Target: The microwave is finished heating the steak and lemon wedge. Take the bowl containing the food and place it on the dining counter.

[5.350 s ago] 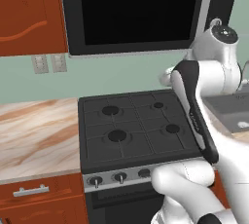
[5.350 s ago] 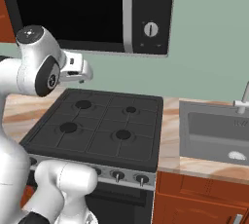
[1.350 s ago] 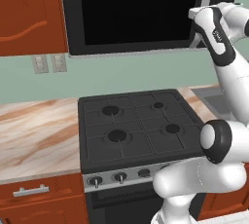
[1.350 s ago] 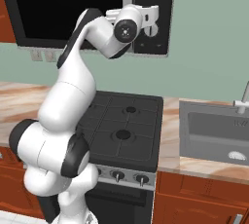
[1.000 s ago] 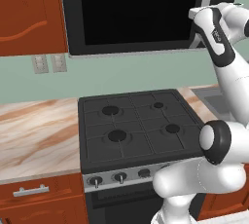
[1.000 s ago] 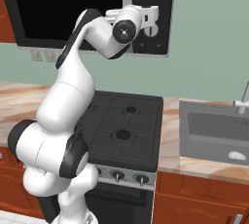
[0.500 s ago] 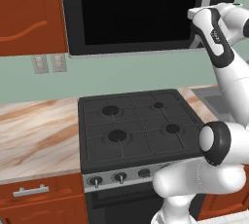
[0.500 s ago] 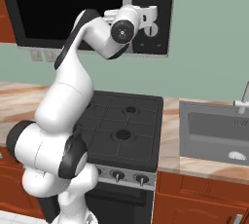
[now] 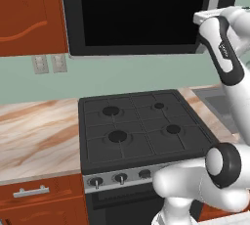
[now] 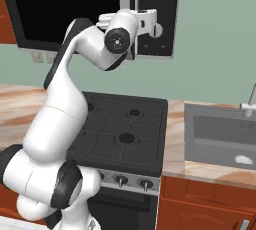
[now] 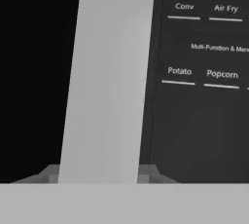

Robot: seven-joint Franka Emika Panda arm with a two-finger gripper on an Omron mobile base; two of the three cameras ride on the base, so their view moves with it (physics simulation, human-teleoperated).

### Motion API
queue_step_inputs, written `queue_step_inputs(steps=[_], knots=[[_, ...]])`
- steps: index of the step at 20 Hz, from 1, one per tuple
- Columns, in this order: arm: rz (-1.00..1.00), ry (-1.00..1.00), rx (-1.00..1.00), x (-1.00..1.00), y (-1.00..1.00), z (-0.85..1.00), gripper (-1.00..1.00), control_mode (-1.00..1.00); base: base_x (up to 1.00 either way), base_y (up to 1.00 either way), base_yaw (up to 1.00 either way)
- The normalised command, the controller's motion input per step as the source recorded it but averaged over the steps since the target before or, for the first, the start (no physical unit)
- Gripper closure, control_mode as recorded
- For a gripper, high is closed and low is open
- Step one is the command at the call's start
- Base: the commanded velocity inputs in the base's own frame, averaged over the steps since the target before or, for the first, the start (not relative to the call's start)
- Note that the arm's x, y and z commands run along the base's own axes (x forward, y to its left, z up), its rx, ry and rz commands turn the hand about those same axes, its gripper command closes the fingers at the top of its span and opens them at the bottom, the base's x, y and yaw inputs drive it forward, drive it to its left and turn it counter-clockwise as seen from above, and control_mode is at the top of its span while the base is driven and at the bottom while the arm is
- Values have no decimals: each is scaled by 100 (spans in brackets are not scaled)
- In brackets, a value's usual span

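Hand view is sitting very close to the microwave [image 11: 204,96]: a pale grey vertical bar, its door handle [image 11: 109,82], is running up the middle, with black door glass to one side and the black control panel to the other, carrying labels such as "Potato" and "Popcorn". The claw's fingertips are not showing clearly here, so I cannot tell how far the claw is open or whether it is holding anything.

Right base view is giving what the hand camera cannot: the white arm is reaching up from the lower left, and the claw [image 10: 150,24] is lying against the microwave [image 10: 75,9] where the door meets the side panel, just beside the white knob [image 10: 159,30]. The door is only slightly open, so the bowl, steak and lemon wedge are hidden.

Left base view is showing the wide black door glass [image 9: 141,11] above the stove [image 9: 139,126], with the arm's forearm crossing the microwave's right edge and covering the claw. This view is also showing the cream-marble counter [image 9: 36,131] left of the stove; the right base view is showing a sink [image 10: 222,139] to the stove's right.
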Motion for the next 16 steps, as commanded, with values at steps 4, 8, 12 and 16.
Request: queue_step_inputs(steps=[4, 8, 12, 16], knots=[[0, -1, 0, -100, 41, 42, 100, -100, 0, 0, 0], [-3, 0, 0, -100, 61, 46, 100, -100, 0, 0, 0], [-8, 0, 0, -100, 78, 48, 100, -100, 0, 0, 0], [-10, 0, 0, -100, 78, 50, 100, -100, 0, 0, 0]])
